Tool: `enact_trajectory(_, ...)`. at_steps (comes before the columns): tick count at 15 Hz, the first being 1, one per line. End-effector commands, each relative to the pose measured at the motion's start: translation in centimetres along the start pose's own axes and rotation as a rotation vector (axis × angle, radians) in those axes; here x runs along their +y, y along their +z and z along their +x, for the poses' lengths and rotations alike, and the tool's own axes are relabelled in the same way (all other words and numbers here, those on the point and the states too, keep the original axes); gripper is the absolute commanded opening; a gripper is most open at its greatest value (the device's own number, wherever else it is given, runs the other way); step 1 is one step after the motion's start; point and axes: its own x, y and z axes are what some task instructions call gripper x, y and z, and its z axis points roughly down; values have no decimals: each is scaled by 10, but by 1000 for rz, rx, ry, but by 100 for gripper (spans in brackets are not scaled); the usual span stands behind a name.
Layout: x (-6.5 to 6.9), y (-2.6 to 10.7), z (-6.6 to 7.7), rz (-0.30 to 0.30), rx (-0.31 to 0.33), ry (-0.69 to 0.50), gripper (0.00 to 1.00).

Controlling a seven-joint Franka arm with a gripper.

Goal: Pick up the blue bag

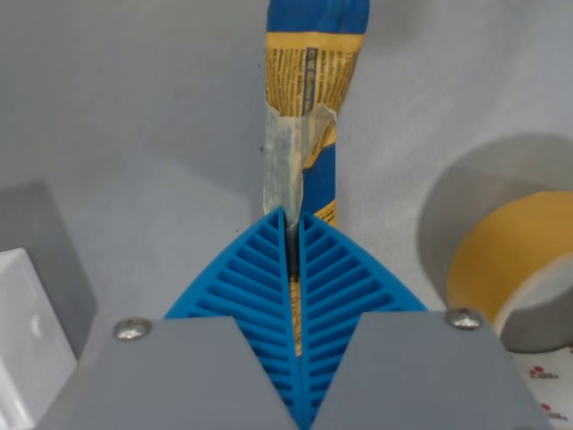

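Observation:
The blue bag (312,107) has a yellow printed panel and a strip of clear tape across it. It runs from the top middle of the wrist view down into my gripper (293,222). The two blue ribbed fingers (345,278) are pressed together on its lower end, so the gripper is shut on the bag. The bag casts a shadow on the grey surface (134,107) to its right and appears to hang above it. The part of the bag between the fingers is mostly hidden.
A roll of yellow tape (515,269) lies at the wrist view's right, close to the fingers. A white box (27,340) stands at the lower left. A paper with red marks (548,383) shows at the bottom right corner.

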Motion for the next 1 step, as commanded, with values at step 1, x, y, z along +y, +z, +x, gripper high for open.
enact_trajectory(1,3,-28,-10,36,37,18,0)
